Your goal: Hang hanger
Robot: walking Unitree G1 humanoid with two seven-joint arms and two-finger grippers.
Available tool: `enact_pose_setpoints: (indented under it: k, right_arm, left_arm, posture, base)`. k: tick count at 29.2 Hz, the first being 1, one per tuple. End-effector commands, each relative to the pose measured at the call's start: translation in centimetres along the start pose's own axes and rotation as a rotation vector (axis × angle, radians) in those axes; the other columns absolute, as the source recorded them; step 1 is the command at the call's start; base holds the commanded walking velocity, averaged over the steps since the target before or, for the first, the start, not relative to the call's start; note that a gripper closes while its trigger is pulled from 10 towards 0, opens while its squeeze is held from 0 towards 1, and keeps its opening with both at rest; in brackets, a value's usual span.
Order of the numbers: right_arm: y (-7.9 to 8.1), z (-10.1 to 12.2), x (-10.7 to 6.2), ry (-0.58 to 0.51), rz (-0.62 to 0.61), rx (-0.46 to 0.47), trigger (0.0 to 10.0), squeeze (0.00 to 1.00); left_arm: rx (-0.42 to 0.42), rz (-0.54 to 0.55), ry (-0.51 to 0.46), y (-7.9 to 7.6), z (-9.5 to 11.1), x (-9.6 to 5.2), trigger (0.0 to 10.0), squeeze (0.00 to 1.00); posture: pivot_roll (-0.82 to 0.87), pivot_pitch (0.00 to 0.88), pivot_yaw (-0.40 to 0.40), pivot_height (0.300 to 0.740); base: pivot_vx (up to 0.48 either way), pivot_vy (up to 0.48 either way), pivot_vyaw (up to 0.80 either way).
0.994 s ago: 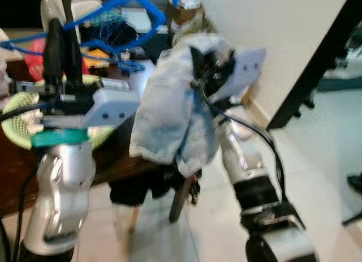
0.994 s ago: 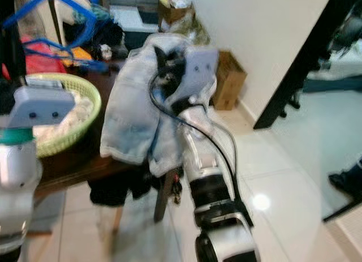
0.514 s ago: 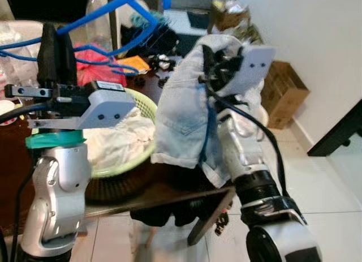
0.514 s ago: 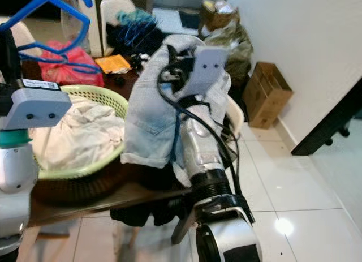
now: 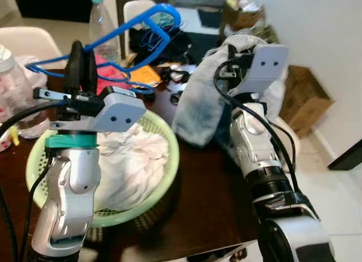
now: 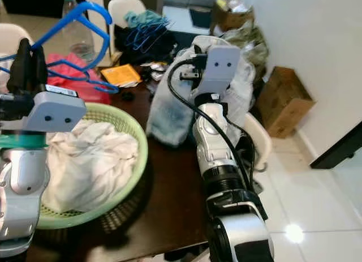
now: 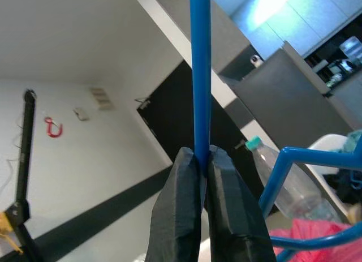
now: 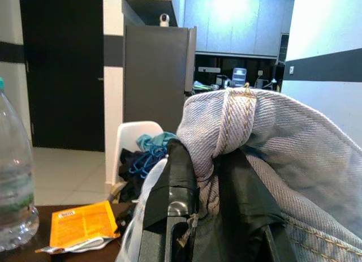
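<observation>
A blue plastic hanger (image 5: 141,27) is held up over the table's left side; my left gripper (image 5: 80,54) is shut on its thin bar. The left wrist view has that bar (image 7: 199,75) running straight up from between the fingers (image 7: 181,211). A light blue denim garment (image 5: 203,109) drapes over my right gripper (image 8: 206,166), which is raised at the table's right and shut on its waistband (image 8: 237,112). The cloth hangs behind the right gripper in the eye views.
A green laundry basket (image 5: 172,154) with white clothes (image 5: 133,166) sits on the dark brown table (image 5: 209,205) under my left arm. Behind are a water bottle (image 5: 102,24), a pink bag (image 6: 73,75), an orange packet (image 5: 144,75) and several blue hangers (image 6: 144,33). A cardboard box (image 5: 305,101) stands by the right wall.
The camera has swung from the floor and table edge to over the table, so the basket now lies below my arms. Both grippers keep their holds.
</observation>
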State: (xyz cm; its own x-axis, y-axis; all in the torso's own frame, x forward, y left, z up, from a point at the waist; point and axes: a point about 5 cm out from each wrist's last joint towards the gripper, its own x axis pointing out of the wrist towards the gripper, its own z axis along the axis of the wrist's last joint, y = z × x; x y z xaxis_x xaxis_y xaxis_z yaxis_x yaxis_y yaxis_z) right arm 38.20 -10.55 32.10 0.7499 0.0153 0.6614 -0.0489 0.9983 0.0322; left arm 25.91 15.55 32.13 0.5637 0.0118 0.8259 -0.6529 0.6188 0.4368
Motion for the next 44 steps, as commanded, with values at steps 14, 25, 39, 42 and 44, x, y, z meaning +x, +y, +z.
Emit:
enact_pose_setpoints:
  k: [14, 25, 39, 42, 44]
  right_arm:
    - [0.3, -1.3, -1.1, 0.012, 0.074, -0.148, 10.0, 0.0]
    - [-2.5, -7.2, -3.8, 0.351, -0.008, -0.31, 10.0, 0.0]
    - [-5.0, -10.7, -7.1, 0.592, -0.163, -0.121, 10.0, 0.0]
    - [-3.6, -11.4, -7.9, 0.617, -0.043, -0.21, 10.0, 0.83]
    - [-2.9, -11.7, -8.3, 0.615, 0.039, -0.26, 10.0, 1.0]
  left_arm:
    - [-0.125, -0.079, 0.094, -1.1, -0.5, -0.4, 10.0, 0.0]
    - [-0.166, -0.317, 0.07, -1.6, -0.3, -2.0, 10.0, 0.0]
    - [-0.127, -0.356, -0.031, -0.8, 0.6, -1.1, 10.0, 0.0]
    - [-0.138, -0.378, -0.036, -1.2, 0.5, -0.9, 10.0, 0.0]
    - [-0.14, -0.383, -0.039, -1.4, 0.5, -0.9, 10.0, 0.0]
  posture:
    - [0.13, 0.126, -0.019, 0.74]
    - [0.16, 0.117, -0.018, 0.74]
    - [0.18, 0.103, 0.055, 0.74]
    - [0.18, 0.097, 0.071, 0.74]
    - [0.17, 0.093, 0.071, 0.74]
  base:
    - [0.0, 0.0, 0.0]
    - [0.0, 0.0, 0.0]
    - [0.0, 0.0, 0.0]
    - [0.0, 0.0, 0.0]
    - [0.0, 0.0, 0.0]
